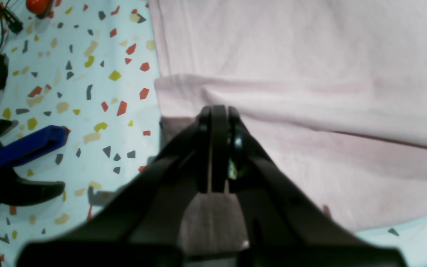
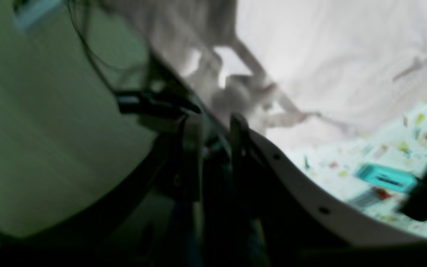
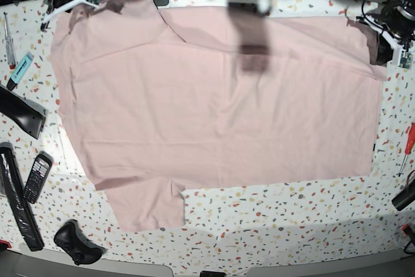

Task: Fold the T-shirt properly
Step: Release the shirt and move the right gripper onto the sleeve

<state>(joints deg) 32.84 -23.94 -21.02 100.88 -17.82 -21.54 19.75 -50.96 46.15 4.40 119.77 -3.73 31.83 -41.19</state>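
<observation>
Only at base view: T-shirt (image 3: 220, 108) sleeve.

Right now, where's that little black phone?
In the base view, the phone lies on the table's left edge, just left of the T-shirt.

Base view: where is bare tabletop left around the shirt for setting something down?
Bare table runs along the near edge, below the T-shirt hem and right of its sleeve. Crowded: the left margin with the phone, teal marker and black controller.
</observation>
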